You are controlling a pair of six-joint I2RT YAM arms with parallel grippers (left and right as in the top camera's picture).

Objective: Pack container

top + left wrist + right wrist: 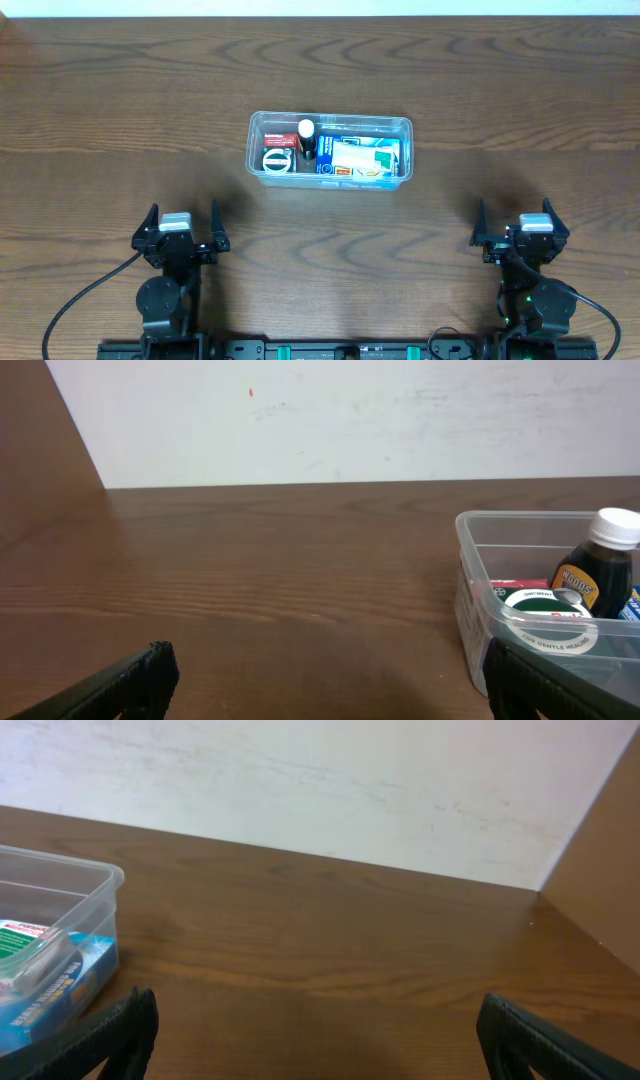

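The container [380,120] is seen mid-worktop [100,120], holding a bottle [307,138], tin [277,160] and boxes [360,158]. At the near edge, left gripper [183,208] and right gripper [514,208] are seen with jaws wide apart, empty.

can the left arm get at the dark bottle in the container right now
Probably yes: the left gripper is open, only bare table lies between it and the container, and the bottle stands uncovered in its left half.

The dark wood-grain table [100,150] carried one clear plastic container [331,184], which sat midway between its left and right edges, somewhat nearer the far edge.
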